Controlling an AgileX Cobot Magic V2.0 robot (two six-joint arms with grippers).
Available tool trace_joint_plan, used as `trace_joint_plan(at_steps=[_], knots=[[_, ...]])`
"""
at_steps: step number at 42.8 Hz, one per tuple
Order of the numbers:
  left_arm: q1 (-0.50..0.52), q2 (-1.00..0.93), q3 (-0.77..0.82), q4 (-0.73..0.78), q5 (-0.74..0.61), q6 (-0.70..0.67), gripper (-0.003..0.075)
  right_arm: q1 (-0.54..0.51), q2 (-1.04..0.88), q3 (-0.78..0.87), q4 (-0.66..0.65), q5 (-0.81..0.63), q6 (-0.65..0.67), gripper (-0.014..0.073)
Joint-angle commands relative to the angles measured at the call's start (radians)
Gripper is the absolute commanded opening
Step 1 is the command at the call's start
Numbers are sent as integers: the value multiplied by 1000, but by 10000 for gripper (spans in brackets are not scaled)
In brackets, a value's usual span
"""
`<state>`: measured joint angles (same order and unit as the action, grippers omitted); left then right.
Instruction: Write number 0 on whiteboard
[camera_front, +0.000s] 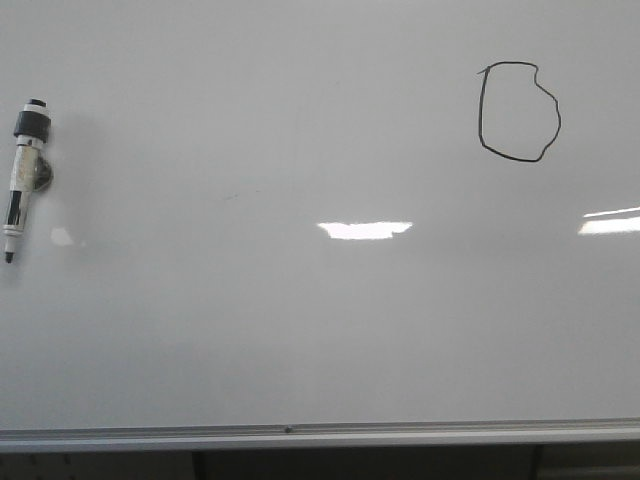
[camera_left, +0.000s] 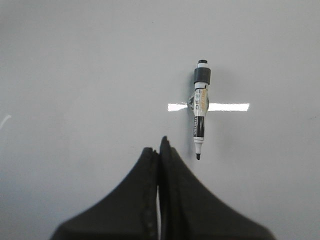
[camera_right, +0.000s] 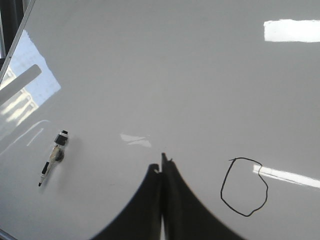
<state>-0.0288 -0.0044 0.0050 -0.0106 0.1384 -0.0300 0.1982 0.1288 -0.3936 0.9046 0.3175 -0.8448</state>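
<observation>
The whiteboard (camera_front: 300, 330) fills the front view, with its silver rail (camera_front: 320, 434) along the lower edge. A thin black lopsided number 0 (camera_front: 518, 110) is drawn at the board's upper right; the right wrist view also shows this number 0 (camera_right: 244, 186). A black-and-white marker (camera_front: 24, 175) lies uncapped on the board at far left, tip toward the rail. My left gripper (camera_left: 160, 147) is shut and empty, held well back from the marker (camera_left: 200, 107). My right gripper (camera_right: 162, 164) is shut and empty, between the marker (camera_right: 54, 156) and the 0.
Bright rectangular light reflections (camera_front: 365, 229) lie across the board's middle and right edge (camera_front: 610, 222). The board's side frame (camera_right: 15, 37) shows in the right wrist view.
</observation>
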Motion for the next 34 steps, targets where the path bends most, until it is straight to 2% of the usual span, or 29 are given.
trace_joint_plan(at_steps=[1,28,34], knots=[[-5,-20,23,-1,-87,-12,-20,0,12,-25,20,-59,-1,-68],[-5,-20,23,-1,-87,-12,-20,0,12,-25,20,-58,-1,-68],[-5,-20,23,-1,-87,-12,-20,0,12,-10,16,-98,-1,-68]])
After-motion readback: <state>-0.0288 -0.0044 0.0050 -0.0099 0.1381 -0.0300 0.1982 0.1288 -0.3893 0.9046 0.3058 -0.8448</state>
